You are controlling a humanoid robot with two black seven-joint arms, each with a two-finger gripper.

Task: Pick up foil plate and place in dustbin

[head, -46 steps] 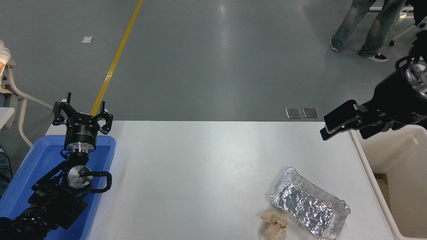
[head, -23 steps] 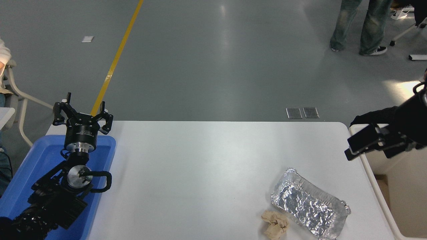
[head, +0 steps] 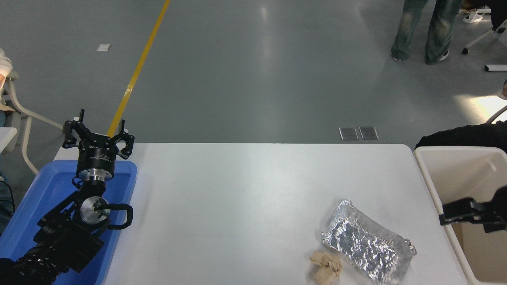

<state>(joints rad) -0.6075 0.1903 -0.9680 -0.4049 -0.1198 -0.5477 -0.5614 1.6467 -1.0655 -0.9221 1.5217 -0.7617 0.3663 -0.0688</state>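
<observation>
The foil plate lay flat on the white table down at about five o'clock, untouched, its long axis running on a diagonal from ten o'clock to four o'clock. The right gripper was the nearer one by far, poking in from the right edge over the rim of the cream dustbin, and the plate sat off toward its eight o'clock, near but clearly apart. Only a dark sliver of that gripper showed, so whether its jaws were apart or together could not be told; nothing was seen in them. The plate looked shiny and heavily crinkled, rounded at the corners, rim raised, empty inside. A brown paper wad sat just beside its near-left edge. The left gripper stood parked at nine o'clock over the blue tray, jaws spread, empty.
</observation>
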